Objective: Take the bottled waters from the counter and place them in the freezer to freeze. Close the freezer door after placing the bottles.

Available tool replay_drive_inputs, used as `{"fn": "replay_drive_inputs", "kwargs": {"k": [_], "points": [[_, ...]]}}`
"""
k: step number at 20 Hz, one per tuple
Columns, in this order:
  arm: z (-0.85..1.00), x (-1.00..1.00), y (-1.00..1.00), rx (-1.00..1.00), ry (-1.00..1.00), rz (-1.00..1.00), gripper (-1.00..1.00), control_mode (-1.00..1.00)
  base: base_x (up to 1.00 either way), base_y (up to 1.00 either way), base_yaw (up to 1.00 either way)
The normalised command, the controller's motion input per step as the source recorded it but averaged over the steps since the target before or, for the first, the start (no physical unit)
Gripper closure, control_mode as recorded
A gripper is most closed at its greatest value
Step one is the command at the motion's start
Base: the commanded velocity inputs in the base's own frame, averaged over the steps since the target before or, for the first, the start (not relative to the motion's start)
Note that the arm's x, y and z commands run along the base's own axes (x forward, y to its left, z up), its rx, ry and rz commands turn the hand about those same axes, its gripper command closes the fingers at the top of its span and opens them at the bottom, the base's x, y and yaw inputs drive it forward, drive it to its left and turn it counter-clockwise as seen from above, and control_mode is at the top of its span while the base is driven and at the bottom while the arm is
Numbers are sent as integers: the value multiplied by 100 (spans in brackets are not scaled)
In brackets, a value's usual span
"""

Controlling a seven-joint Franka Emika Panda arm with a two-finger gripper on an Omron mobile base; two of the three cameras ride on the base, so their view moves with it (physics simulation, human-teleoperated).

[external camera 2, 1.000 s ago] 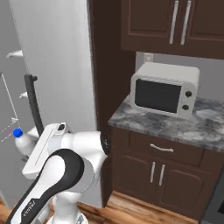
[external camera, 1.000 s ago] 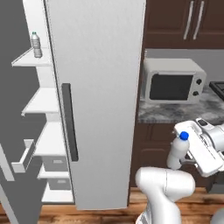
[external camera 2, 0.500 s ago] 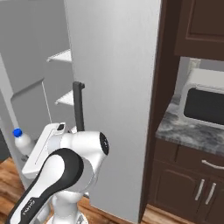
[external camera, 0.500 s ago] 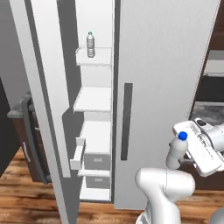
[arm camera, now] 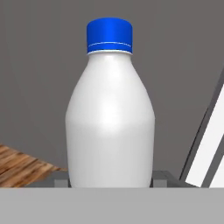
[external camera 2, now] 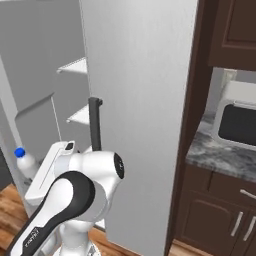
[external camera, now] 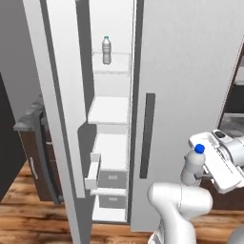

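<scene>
From the left base view, one bottle (external camera: 106,49) already stood upright on the freezer's (external camera: 112,109) top shelf, teal cap up, so half the job looked done; the freezer door (external camera: 57,100) hung wide open and was yet to be shut. The blue-capped bottle (external camera: 193,165) rode low at the right, well short of the shelves, clamped in the gripper (external camera: 204,172). From the right base view, that blue cap (external camera 2: 20,152) poked up at the far left beside the arm, with the worktop (external camera 2: 220,155) off to the right near the microwave (external camera 2: 235,118). In the hand view, the gripper (arm camera: 111,178) was clenched around the bottle's (arm camera: 110,118) base, which stood upright between the fingertips (arm camera: 61,178).
</scene>
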Motion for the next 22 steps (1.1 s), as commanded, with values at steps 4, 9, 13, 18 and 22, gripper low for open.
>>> {"fn": "replay_drive_inputs", "kwargs": {"k": [4,9,13,18,22], "points": [[0,0,0,0,0,0,100,100,55,33,0],[0,0,0,0,0,0,100,100,47,55,-2],[0,0,0,0,0,0,100,100,47,44,-1],[0,0,0,0,0,0,100,100,35,12,0],[0,0,0,0,0,0,100,100,48,0,0]]}}
